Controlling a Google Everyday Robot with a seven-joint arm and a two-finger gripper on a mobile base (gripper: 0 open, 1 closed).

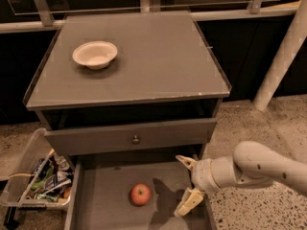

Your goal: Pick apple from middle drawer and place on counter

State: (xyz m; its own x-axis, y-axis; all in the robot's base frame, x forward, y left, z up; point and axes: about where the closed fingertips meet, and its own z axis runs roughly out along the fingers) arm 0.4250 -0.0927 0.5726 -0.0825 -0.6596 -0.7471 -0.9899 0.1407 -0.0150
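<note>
The apple [140, 194] is small, round and red, and lies on the bare floor of the open middle drawer [103, 205], near its centre. My gripper [185, 184] hangs over the drawer's right side, to the right of the apple and apart from it. Its two pale fingers are spread wide, one [184, 161] toward the back, one [188, 203] toward the front, and nothing is between them. The counter [158, 56] is the flat grey cabinet top above.
A white bowl [95, 54] sits on the counter's left part. A closed drawer front with a round knob [136, 139] is just above the open drawer. A clear bin of packets [41, 178] stands on the floor at left. A pale post [283, 51] rises at right.
</note>
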